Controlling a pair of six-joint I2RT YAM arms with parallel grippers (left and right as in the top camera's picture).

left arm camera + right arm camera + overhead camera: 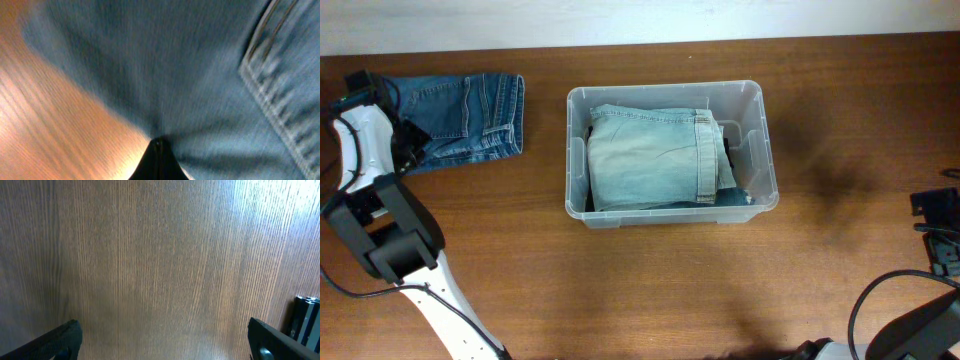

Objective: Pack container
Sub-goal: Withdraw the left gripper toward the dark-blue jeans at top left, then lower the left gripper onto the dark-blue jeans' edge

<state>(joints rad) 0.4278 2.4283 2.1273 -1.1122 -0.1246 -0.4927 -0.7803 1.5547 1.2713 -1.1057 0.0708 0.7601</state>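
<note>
Now L gripper (159, 146) is pinched shut on dark jeans (470, 115), far left; R gripper (167, 342) gapes wide, empty. Container (757, 110) sits mid desk (620, 290), light jeans (650, 155) inside. Next, I reckon: lift, carry right, drop in.

Robot lab: wooden table (650, 285), white arm (445, 305)

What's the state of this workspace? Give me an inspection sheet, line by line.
Surface: wooden table, bare apart from the items below.
Job's things: clear container at centre, holding a folded light denim garment over something darker; folded dark blue jeans lie on the table to the left, outside the container.
Clutter: nothing seen.
Grippers: left gripper shut on the dark blue jeans' edge; right gripper open over bare wood.
Cables: black cable by the left arm, another at lower right.
Surroundings: white wall behind the table.
</note>
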